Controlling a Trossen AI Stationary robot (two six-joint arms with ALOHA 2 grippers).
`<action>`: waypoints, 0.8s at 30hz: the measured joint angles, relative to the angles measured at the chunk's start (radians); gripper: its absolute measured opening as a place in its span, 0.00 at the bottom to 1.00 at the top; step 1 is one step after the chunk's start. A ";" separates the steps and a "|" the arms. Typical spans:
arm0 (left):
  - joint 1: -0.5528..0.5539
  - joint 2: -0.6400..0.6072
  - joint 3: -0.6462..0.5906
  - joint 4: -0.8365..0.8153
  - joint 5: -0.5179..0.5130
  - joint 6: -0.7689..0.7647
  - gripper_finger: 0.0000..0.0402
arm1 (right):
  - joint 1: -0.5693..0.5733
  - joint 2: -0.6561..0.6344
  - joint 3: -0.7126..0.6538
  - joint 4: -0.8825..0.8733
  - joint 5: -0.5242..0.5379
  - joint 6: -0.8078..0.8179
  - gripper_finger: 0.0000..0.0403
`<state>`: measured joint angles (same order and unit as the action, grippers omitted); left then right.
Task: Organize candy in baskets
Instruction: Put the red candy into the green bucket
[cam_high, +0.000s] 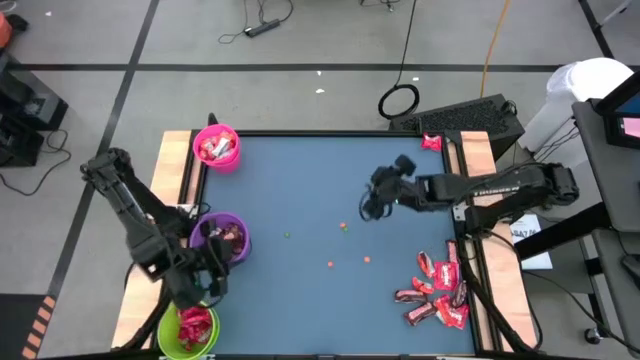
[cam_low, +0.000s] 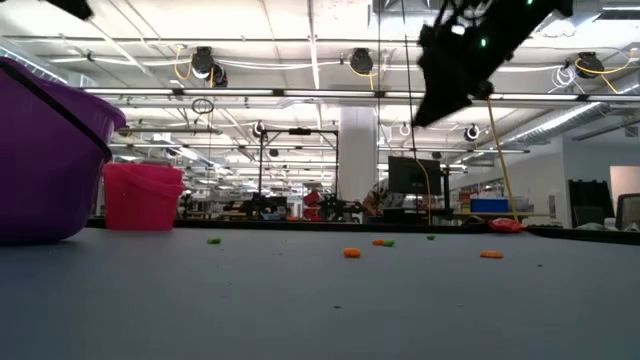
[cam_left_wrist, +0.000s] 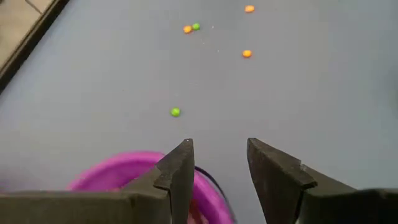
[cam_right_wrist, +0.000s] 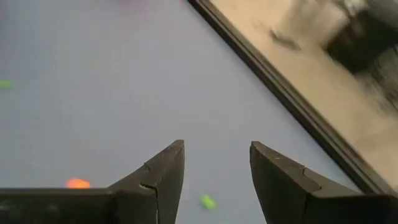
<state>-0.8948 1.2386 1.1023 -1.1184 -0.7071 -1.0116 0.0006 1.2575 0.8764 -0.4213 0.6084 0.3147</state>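
Left gripper (cam_left_wrist: 217, 168) above purple basket (cam_high: 222, 237), fingers apart, empty, right gripper (cam_right_wrist: 216, 168) raised over mid-table, fingers apart, empty, candy pile (cam_high: 438, 288) near table's right edge, pink basket (cam_high: 216, 146) and green basket (cam_high: 187, 331) holding candy, loose orange and green specks (cam_high: 343, 227) scattered between.

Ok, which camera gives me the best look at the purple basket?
The high view: it looks straight down into the purple basket, showing its round rim and candy inside, though the left arm partly crosses it. The low view shows only its side wall, cut off at the frame's edge. The left wrist view catches just a rim arc. The right wrist view misses it.
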 joint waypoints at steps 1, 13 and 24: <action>0.026 -0.013 -0.018 0.028 0.008 0.051 0.39 | -0.036 -0.003 0.000 -0.047 -0.006 0.021 0.42; 0.335 -0.159 -0.342 0.640 0.293 0.593 0.39 | -0.439 0.020 0.001 -0.275 -0.008 0.023 0.45; 0.475 -0.154 -0.458 0.975 0.354 0.792 0.39 | -0.789 0.169 0.001 -0.267 -0.035 -0.021 0.71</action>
<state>-0.4199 1.0843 0.6444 -0.1430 -0.3527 -0.2194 -0.7888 1.4262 0.8776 -0.6886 0.5735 0.2934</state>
